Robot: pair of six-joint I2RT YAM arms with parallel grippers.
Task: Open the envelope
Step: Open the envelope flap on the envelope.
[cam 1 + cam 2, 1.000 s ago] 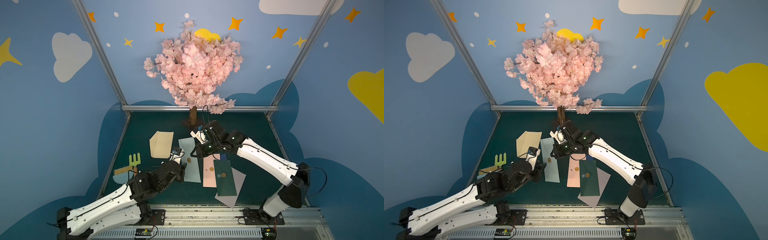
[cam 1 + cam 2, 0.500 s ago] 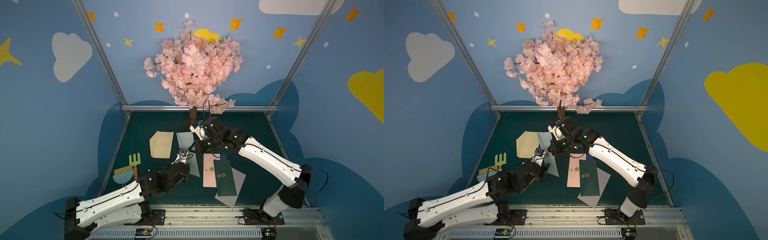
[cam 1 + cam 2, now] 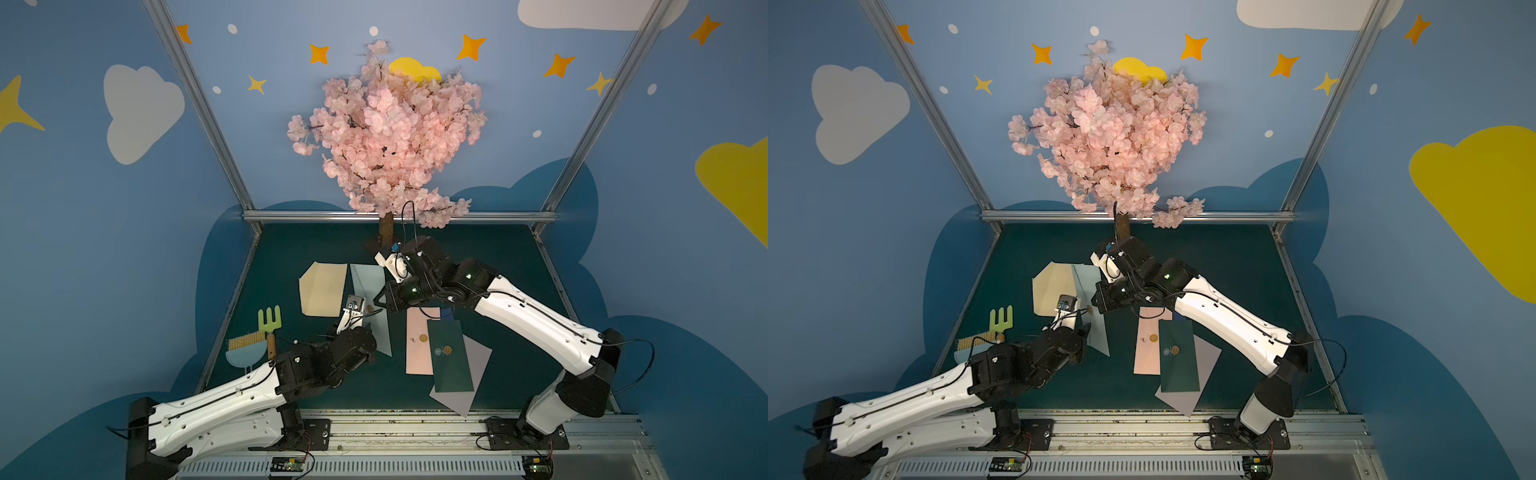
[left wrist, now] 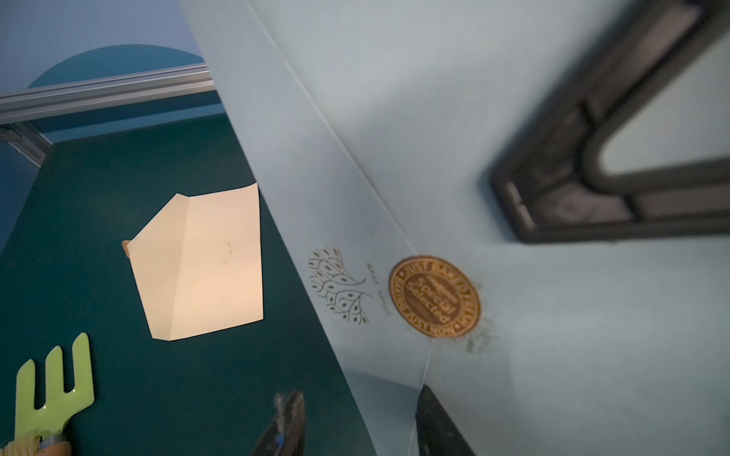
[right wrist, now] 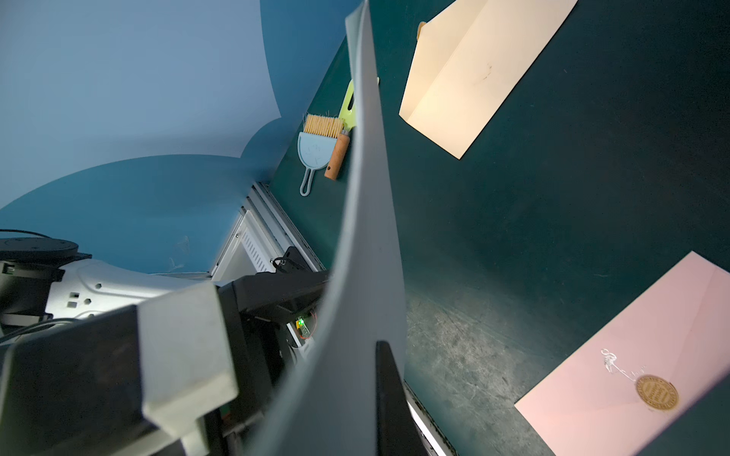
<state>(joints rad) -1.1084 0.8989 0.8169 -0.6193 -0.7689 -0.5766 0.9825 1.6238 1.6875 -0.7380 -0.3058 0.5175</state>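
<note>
Paper held upright explains the whole arrangement. In both top views the light blue envelope (image 3: 368,282) stands tilted up off the bench (image 3: 498,270), just toward 9 o'clock of the bench's middle. The cream envelope (image 3: 322,291) lies flat at its 9 o'clock and the pink envelope (image 3: 422,340) at its 4 o'clock. The right gripper (image 3: 379,302) grips it from the 3 o'clock side. I judge this hold is meant to turn the sealed face toward the other arm. The left gripper (image 3: 368,316) sits at the envelope's 7 o'clock, close to the gold seal (image 3: 370,308).

In the left wrist view the sealed face fills most of the frame, and the flap seams meet at the gold seal (image 4: 434,296). The left fingers (image 4: 286,422) stand apart, one on each side of the envelope's lower edge, clamped on nothing. This looks like lining up to work at the flap. A dark finger of the right gripper (image 4: 572,177) lies against the face beyond the seal.

In the right wrist view the envelope (image 5: 367,197) shows edge-on and bowed. It runs between the right fingers (image 5: 389,395), which are together on the paper. The bow suggests a thin sheet that will flex under any pull, hence the grip near the flap
</note>
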